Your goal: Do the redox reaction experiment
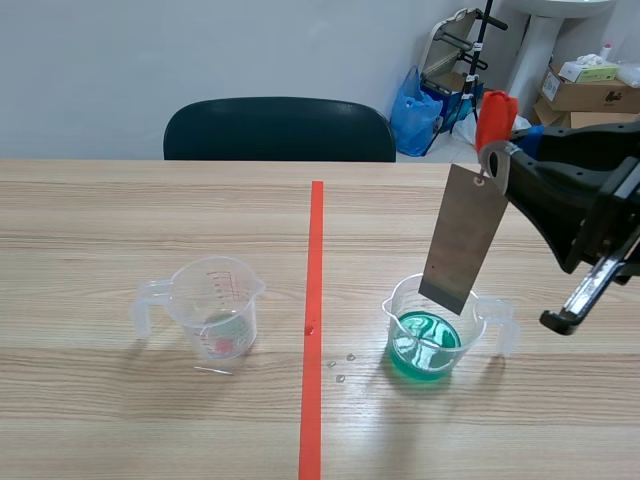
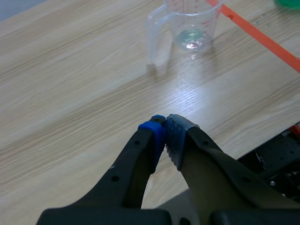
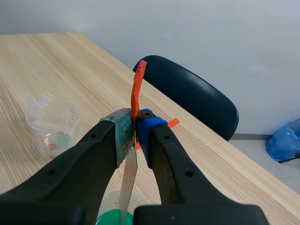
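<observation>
A grey metal plate with an orange-red tab at its top hangs tilted from my right gripper, which is shut on its upper end. The plate's lower edge sits at the rim of a clear beaker holding green liquid, right of the tape line. In the right wrist view the plate runs down between the pads toward the green liquid. A second clear beaker stands left of the line. My left gripper is shut on nothing, low over the table's near edge, short of that beaker.
A few small droplets lie on the wood between the tape line and the green beaker. A dark chair stands behind the table's far edge. Cardboard boxes and a blue bag sit on the floor at the back right.
</observation>
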Motion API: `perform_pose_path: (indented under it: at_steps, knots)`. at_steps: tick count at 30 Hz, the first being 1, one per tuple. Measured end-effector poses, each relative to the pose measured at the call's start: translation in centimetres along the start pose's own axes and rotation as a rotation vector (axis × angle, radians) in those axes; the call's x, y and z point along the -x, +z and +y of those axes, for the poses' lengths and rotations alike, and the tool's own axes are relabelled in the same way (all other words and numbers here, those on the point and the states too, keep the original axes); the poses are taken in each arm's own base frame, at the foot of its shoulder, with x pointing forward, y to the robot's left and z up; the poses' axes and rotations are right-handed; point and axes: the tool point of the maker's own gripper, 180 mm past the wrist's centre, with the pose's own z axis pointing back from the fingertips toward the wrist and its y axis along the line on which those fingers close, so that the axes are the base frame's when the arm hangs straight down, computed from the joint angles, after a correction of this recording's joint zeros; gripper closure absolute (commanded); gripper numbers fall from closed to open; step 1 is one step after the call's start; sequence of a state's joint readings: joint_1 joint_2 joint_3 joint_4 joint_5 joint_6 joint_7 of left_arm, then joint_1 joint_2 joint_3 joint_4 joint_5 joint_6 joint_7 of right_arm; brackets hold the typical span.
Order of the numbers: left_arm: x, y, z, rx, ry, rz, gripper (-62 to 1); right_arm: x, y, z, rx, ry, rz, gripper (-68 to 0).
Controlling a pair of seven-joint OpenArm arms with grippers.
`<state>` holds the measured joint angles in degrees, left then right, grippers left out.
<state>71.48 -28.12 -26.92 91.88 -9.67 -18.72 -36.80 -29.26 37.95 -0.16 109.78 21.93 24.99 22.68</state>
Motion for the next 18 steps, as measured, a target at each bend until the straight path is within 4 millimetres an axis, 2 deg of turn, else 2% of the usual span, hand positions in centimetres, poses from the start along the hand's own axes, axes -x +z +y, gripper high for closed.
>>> perform_pose_path:
  at_steps: [3,5,7,11,12,13,18]
  knots:
    - [0.3,1.0,-0.5,-0.01,0.026,0.008,-3.2,0.0,0.0,0.0,-0.001,0.0,0.0,-1.3]
    - [0.7,1.5,-1.1,0.011,0.014,0.034,-8.8,0.0,0.0,0.0,-0.002,-0.001,0.0,-1.3]
    - [1.1,1.8,-1.4,0.013,0.012,0.05,-20.9,0.0,0.0,0.0,-0.002,-0.001,0.0,-1.3]
    - [1.1,2.0,-1.3,-0.01,0.026,0.047,-53.7,0.0,0.0,0.0,-0.002,-0.001,0.0,-1.3]
    - [1.3,2.1,-1.3,-0.015,0.029,0.056,-60.1,0.0,0.0,0.0,-0.002,-0.001,0.0,-1.3]
    - [1.4,2.1,-1.3,-0.022,0.033,0.062,-62.3,0.0,0.0,0.0,-0.002,-0.001,0.0,-1.3]
    - [1.5,2.3,-1.3,-0.034,0.041,0.062,-62.3,0.0,0.0,0.0,-0.002,-0.001,0.0,-1.3]
